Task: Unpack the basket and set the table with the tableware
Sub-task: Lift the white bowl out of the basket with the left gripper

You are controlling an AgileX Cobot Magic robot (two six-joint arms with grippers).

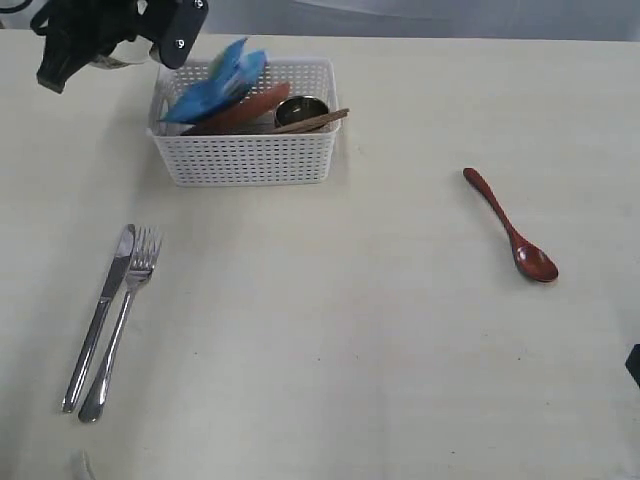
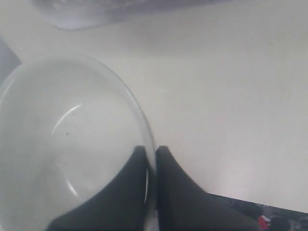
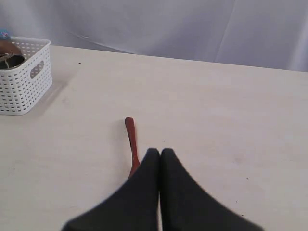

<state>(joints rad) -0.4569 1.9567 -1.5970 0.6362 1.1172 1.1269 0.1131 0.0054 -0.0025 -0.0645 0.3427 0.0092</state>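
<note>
The white basket (image 1: pixel 245 150) stands at the back left of the table (image 1: pixel 350 330). It holds a reddish-brown plate (image 1: pixel 245 108), a steel cup (image 1: pixel 300 108) and wooden chopsticks (image 1: pixel 318 121). My left gripper (image 2: pixel 150 150) is shut on the rim of the pale bowl (image 2: pixel 62 134), held just left of the basket under the left arm (image 1: pixel 90 35). A steel knife (image 1: pixel 100 315) and fork (image 1: pixel 125 320) lie side by side at the front left. The dark red spoon (image 1: pixel 510 225) lies at the right. My right gripper (image 3: pixel 160 152) is shut and empty, high above the table.
A blue chip bag (image 1: pixel 215 85) sticks up out of the basket's left half. A dark bit of the right arm (image 1: pixel 634 365) shows at the right edge. The basket's end wall (image 3: pixel 24 77) appears in the right wrist view.
</note>
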